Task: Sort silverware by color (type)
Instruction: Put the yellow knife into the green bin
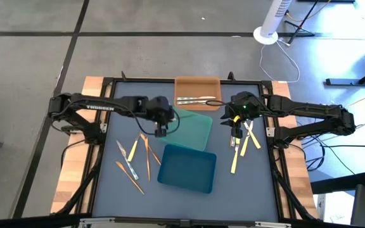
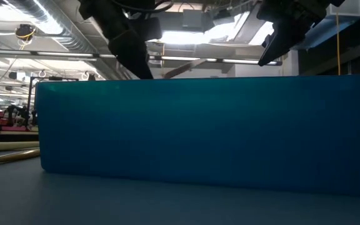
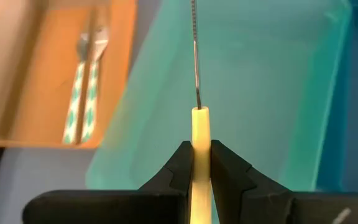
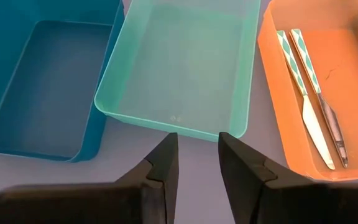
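My left gripper (image 3: pixel 200 149) is shut on a utensil with a pale yellow handle (image 3: pixel 199 124) and a thin metal shaft (image 3: pixel 195 56). It hangs over the left edge of the teal-green tray (image 1: pixel 194 130). My right gripper (image 4: pixel 197 155) stands open with nothing between its fingers, right of that tray (image 4: pixel 179 68), above pale yellow silverware (image 1: pixel 236 158) lying flat on the table. Orange-tan and silver-grey silverware (image 1: pixel 135 159) lies flat at the left. Two utensils with patterned handles (image 4: pixel 309 93) lie in the orange tray (image 1: pixel 197 85). My left gripper pinches the pale yellow handle (image 3: pixel 199 140) between its two fingers, close to where the metal shaft begins. The fingers slant down from the table's left side, and the utensil runs forward along them. It is lifted clear, its metal end out over the teal-green tray.
The dark blue tray (image 1: pixel 187 168) stands near the table's front and overlaps the teal-green tray; its wall (image 2: pixel 205 131) fills the low view. The orange tray sits at the far edge. Silverware lies between the trays and both sides.
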